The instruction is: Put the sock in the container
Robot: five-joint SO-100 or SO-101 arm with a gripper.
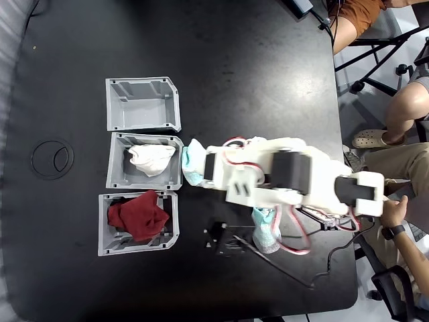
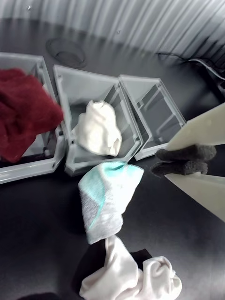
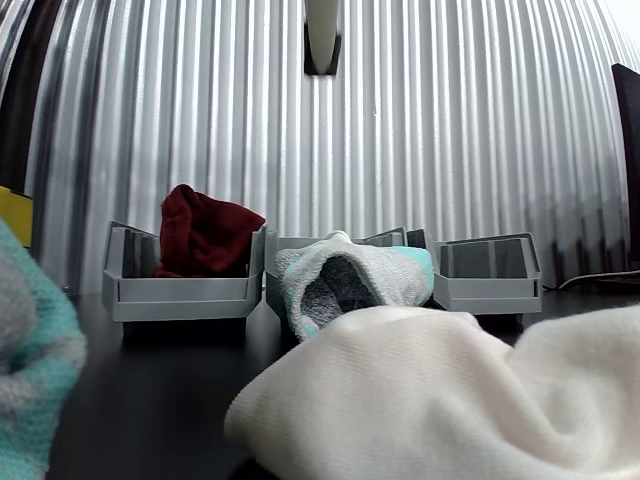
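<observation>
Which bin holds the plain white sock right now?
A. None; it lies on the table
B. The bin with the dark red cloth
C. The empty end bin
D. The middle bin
D: in the fixed view the white sock sits inside the middle bin, between the bin with the red cloth and the empty bin.

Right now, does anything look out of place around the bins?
Yes. A mint-and-white sock lies on the table just outside the middle bin, which holds the white sock. A longer white sock lies loose nearer the arm.
</observation>
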